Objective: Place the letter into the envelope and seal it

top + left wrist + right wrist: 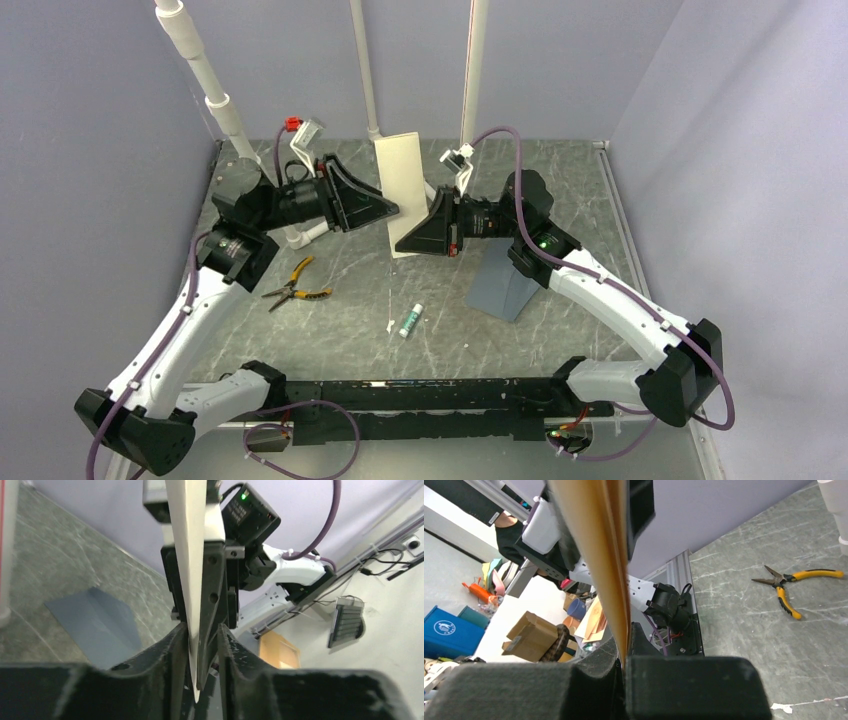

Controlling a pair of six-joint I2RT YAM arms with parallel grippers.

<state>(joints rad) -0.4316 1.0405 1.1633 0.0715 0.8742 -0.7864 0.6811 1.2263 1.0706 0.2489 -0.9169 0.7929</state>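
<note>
The letter (pixel 403 190) stands upright in the air above the middle of the table, folded, cream side showing. My right gripper (pixel 405 243) is shut on its lower edge; in the right wrist view the tan sheet (pixel 599 545) rises from between the pressed jaws (pixel 624 655). My left gripper (pixel 392 210) is open around the letter's left edge. In the left wrist view the sheet (pixel 192 555) lies against one finger (pixel 175 645), with a gap to the other. The blue-grey envelope (pixel 508 283) lies on the table under the right arm, its flap raised, also visible in the left wrist view (pixel 100 622).
Yellow-handled pliers (pixel 297 283) lie at the left of the table, seen too from the right wrist (pixel 791 587). A small glue stick (pixel 411 320) lies near the middle front. White posts (pixel 365 70) stand along the back wall.
</note>
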